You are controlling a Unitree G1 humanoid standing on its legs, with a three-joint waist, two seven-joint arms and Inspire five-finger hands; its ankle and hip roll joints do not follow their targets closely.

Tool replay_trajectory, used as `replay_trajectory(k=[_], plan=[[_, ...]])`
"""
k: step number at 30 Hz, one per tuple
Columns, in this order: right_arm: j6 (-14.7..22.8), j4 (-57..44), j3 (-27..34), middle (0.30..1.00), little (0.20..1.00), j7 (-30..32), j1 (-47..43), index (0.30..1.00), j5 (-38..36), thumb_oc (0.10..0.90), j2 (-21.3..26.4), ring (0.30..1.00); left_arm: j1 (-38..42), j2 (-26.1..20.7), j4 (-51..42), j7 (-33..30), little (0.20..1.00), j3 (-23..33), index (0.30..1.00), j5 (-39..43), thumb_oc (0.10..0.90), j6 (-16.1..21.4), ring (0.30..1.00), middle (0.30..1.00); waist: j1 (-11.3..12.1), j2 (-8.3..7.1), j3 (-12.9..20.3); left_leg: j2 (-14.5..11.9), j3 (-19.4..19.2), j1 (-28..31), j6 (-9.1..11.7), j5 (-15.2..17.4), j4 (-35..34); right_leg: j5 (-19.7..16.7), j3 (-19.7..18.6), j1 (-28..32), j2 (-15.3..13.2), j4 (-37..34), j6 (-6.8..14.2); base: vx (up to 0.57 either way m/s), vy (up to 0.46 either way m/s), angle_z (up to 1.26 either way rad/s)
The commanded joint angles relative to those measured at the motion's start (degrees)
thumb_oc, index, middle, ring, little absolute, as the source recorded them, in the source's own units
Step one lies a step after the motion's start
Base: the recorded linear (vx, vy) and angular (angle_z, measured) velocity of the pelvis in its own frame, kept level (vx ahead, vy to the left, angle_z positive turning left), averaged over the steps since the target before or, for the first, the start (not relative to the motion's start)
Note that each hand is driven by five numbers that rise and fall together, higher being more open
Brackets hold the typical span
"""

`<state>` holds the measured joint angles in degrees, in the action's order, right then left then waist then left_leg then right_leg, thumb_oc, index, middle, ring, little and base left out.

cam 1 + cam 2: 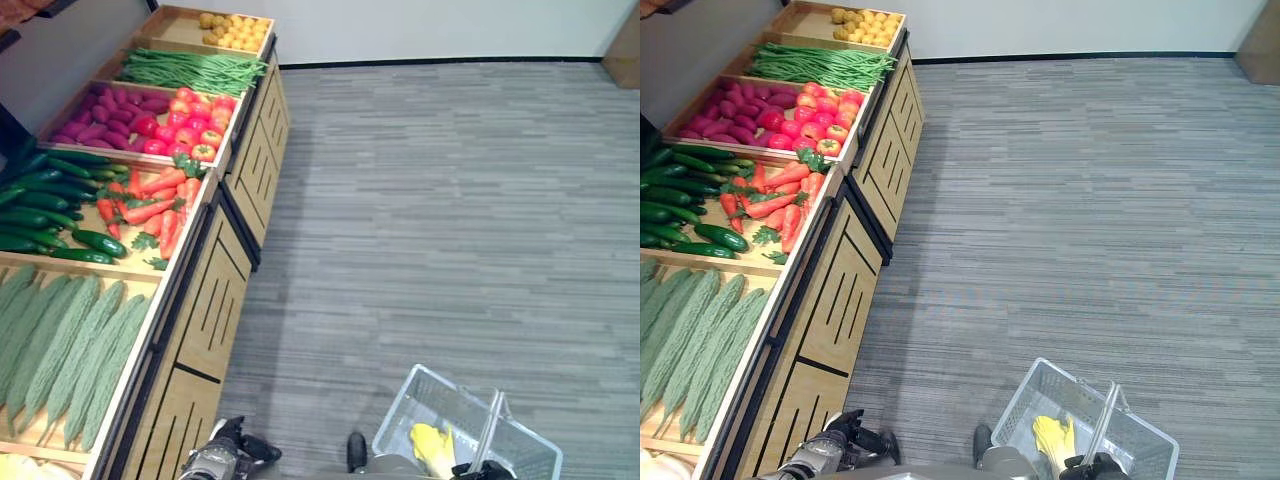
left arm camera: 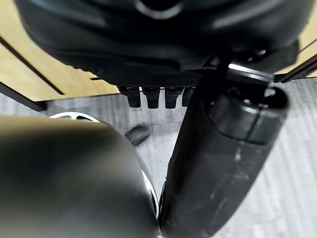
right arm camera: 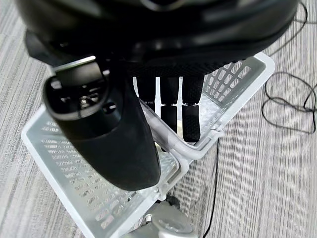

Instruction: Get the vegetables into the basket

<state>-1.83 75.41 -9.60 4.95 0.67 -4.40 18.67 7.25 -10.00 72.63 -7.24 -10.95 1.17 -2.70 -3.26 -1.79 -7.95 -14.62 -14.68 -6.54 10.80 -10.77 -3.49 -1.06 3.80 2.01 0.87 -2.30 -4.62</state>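
Observation:
A white mesh basket hangs low at my right side over the carpet, and a yellow item lies in it. My right hand is shut on the basket's handle, with its fingers curled round the bar. The vegetables lie in a wooden display stand on my left: bitter gourds, cucumbers, carrots and green beans. My left hand hangs beside the stand's lower front, relaxed and holding nothing; its fingers and thumb show in the left wrist view.
Further along the stand are purple tubers, red tomatoes and small yellow produce. Grey carpet stretches to the right of the stand up to a white wall.

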Motion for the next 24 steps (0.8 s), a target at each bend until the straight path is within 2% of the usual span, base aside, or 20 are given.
replay_trajectory(k=[1, 3, 4, 5, 7, 8, 9, 12, 13, 14, 15, 16, 18, 19, 20, 22, 24], plan=[[0.2, -0.4, -1.0, 0.300, 0.300, 0.4, 2.4, 0.300, 1.6, 0.400, 3.1, 0.300, -3.7, -0.4, 1.7, -1.8, 1.000, 0.5, 1.000, -0.7, 0.900, -0.7, 1.000, 1.000, 1.1, 0.82, -2.8, -0.9, -1.5, -2.1, -0.8, -5.3, -0.9, 3.7, -1.5, 1.8, -3.7, 3.7, 9.7, 0.38, 0.076, -0.51], [0.2, -0.4, -1.0, 0.300, 0.300, 0.5, 2.4, 0.300, 1.5, 0.400, 3.0, 0.300, -4.0, -0.4, 1.6, -1.9, 1.000, 0.6, 1.000, -0.5, 0.900, -0.7, 1.000, 1.000, 1.4, 0.93, -2.8, -1.3, -1.9, -2.8, -0.5, -5.7, -1.4, 4.4, -2.1, 2.7, -3.5, 3.7, 9.6, 0.30, 0.057, -0.37], [0.4, -0.3, -1.2, 0.300, 0.300, 0.4, 2.3, 0.300, 1.5, 0.400, 3.0, 0.300, -4.0, -0.6, 1.6, -2.1, 1.000, 0.9, 1.000, -0.5, 0.900, -0.6, 1.000, 1.000, 2.3, 1.04, -2.8, -1.6, -1.1, -5.5, -0.1, -6.4, -1.5, 5.7, -4.3, 4.8, -2.9, 3.7, 9.2, 0.23, 0.042, -0.37], [0.4, -0.3, -1.2, 0.300, 0.300, 0.4, 2.3, 0.300, 1.5, 0.400, 2.9, 0.300, -4.0, -0.6, 1.6, -2.1, 1.000, 0.9, 1.000, -0.5, 0.900, -0.6, 1.000, 1.000, 2.3, 0.87, -2.9, -1.4, -1.2, -5.3, -0.1, -6.3, -1.5, 5.9, -4.3, 4.9, -3.1, 3.8, 9.2, 0.37, 0.079, -0.36], [0.2, 0.5, -1.7, 0.300, 0.300, 0.0, 1.7, 0.300, 2.1, 0.400, 2.7, 0.300, -4.9, -1.0, 2.0, -2.1, 1.000, 1.8, 1.000, -0.5, 0.900, -0.7, 1.000, 1.000, 3.8, 1.46, -1.7, -0.4, 1.2, -5.0, -0.9, -6.3, -1.5, 8.9, -7.8, 8.9, -2.9, 3.8, 9.3, 0.37, 0.117, -0.44], [0.2, 0.5, -1.8, 0.300, 0.300, 0.0, 1.7, 0.300, 2.1, 0.400, 2.7, 0.300, -5.0, -1.0, 2.0, -2.1, 1.000, 1.8, 1.000, -0.5, 0.900, -0.7, 1.000, 1.000, 3.8, 1.26, -1.8, -0.2, 1.1, -4.8, -1.0, -6.2, -1.5, 9.1, -7.8, 9.1, -3.1, 3.8, 9.3, 0.46, 0.170, -0.95], [0.3, 0.9, -1.9, 0.300, 0.300, -0.2, 1.8, 0.300, 2.4, 0.400, 2.4, 0.300, -5.3, -1.1, 2.3, -2.2, 1.000, 2.0, 1.000, -0.3, 0.900, -0.7, 1.000, 1.000, 5.0, 0.96, -0.8, 0.6, 2.8, -5.5, -0.8, -6.6, -0.5, 9.8, -9.2, 11.0, -4.4, 3.7, 9.6, 0.33, 0.137, -0.84], [0.1, 1.1, -1.8, 0.300, 0.300, -0.5, 1.4, 0.300, 2.8, 0.400, 2.2, 0.300, -5.3, -1.4, 3.0, -2.1, 1.000, 2.0, 1.000, -0.3, 0.900, -0.7, 1.000, 1.000, 5.4, 0.12, 0.2, 2.5, 1.8, -6.0, -1.8, -5.7, 0.5, 10.0, -9.7, 12.2, -6.3, 2.8, 10.5, 0.30, 0.142, -0.56], [0.0, 1.1, -1.4, 0.300, 0.300, -0.5, 1.4, 0.300, 2.7, 0.400, 2.2, 0.300, -5.4, -1.6, 3.1, -2.0, 1.000, 2.0, 1.000, -0.5, 0.900, -0.6, 1.000, 1.000, 5.5, -0.57, 1.0, 3.9, 0.5, -6.3, -2.8, -4.7, 1.6, 9.5, -9.7, 12.3, -7.7, 2.9, 11.4, 0.29, 0.181, -0.10], [-0.2, 0.9, -1.4, 0.300, 0.300, -0.7, 1.2, 0.300, 3.1, 0.400, 2.0, 0.300, -5.5, -1.9, 3.1, -1.9, 1.000, 1.8, 1.000, -0.8, 0.900, -0.6, 1.000, 1.000, 5.4, -1.22, 1.9, 5.7, -1.3, -6.1, -4.2, -3.3, 2.5, 7.9, -10.1, 11.2, -9.4, 3.9, 12.4, 0.29, 0.180, -0.06], [-0.2, 0.9, -1.4, 0.300, 0.300, -0.7, 1.2, 0.300, 3.1, 0.400, 2.0, 0.300, -5.5, -2.0, 3.1, -1.9, 1.000, 1.8, 1.000, -0.8, 0.900, -0.6, 1.000, 1.000, 5.5, -1.30, 2.0, 5.7, -1.4, -6.1, -4.2, -3.2, 2.5, 8.0, -10.2, 11.1, -9.5, 3.9, 12.5, 0.32, 0.213, -0.25], [-0.1, 0.2, -2.0, 0.300, 0.300, -0.8, 0.4, 0.300, 3.7, 0.400, 2.0, 0.300, -5.1, -2.2, 2.6, -1.8, 1.000, 1.3, 1.000, -1.4, 0.900, -0.7, 1.000, 1.000, 5.6, -1.79, 2.6, 7.4, -3.0, -6.1, -5.4, -1.9, 2.8, 5.2, -10.6, 9.4, -10.6, 5.6, 13.6, 0.15, 0.106, -0.29], [-0.3, 0.0, -2.2, 0.300, 0.300, -0.8, 0.1, 0.300, 3.7, 0.400, 2.0, 0.300, -4.9, -2.3, 2.3, -1.7, 1.000, 0.9, 1.000, -1.6, 0.900, -0.7, 1.000, 1.000, 5.7, -2.12, 2.9, 8.3, -3.8, -5.9, -6.0, -1.2, 2.7, 3.9, -10.7, 8.8, -11.3, 6.3, 14.3, 0.22, 0.148, -0.25], [-0.3, -0.7, -2.0, 0.300, 0.300, -0.6, -0.6, 0.300, 3.1, 0.400, 1.8, 0.300, -4.3, -2.8, 1.6, -1.7, 1.000, 0.8, 1.000, -1.3, 0.900, -0.8, 1.000, 1.000, 5.5, -2.59, 3.2, 9.8, -5.3, -5.1, -7.0, 0.6, 2.6, 0.0, -11.1, 7.5, -12.3, 8.6, 15.6, 0.22, 0.137, -0.30], [-0.3, -0.7, -2.0, 0.300, 0.300, -0.6, -0.6, 0.300, 3.1, 0.400, 1.8, 0.300, -4.3, -2.8, 1.5, -1.7, 1.000, 0.8, 1.000, -1.3, 0.900, -0.8, 1.000, 1.000, 5.6, -2.64, 3.2, 9.9, -5.4, -5.0, -7.0, 0.6, 2.6, 0.0, -11.2, 7.4, -12.4, 8.6, 15.7, 0.19, 0.121, -0.34], [-0.4, -1.1, -1.5, 0.300, 0.300, -0.6, -0.8, 0.300, 2.4, 0.400, 1.7, 0.300, -4.1, -2.8, 1.0, -1.3, 1.000, 0.3, 1.000, -1.6, 0.900, -0.7, 1.000, 1.000, 5.6, -2.86, 3.2, 11.3, -6.8, -4.2, -8.0, 1.9, 2.7, -4.2, -10.9, 6.4, -13.2, 11.4, 17.1, 0.17, 0.140, -0.24], [-0.3, -2.0, -1.7, 0.300, 0.300, -0.4, -1.9, 0.300, 2.2, 0.400, 1.9, 0.300, -3.4, -3.1, 0.3, -0.9, 1.000, -0.2, 1.000, -1.6, 0.900, -0.9, 1.000, 1.000, 5.7, -2.49, 2.2, 12.5, -7.9, -2.2, -9.4, 3.8, 2.0, -9.4, -8.1, 2.3, -14.4, 18.5, 17.8, 0.14, 0.162, -0.33]])
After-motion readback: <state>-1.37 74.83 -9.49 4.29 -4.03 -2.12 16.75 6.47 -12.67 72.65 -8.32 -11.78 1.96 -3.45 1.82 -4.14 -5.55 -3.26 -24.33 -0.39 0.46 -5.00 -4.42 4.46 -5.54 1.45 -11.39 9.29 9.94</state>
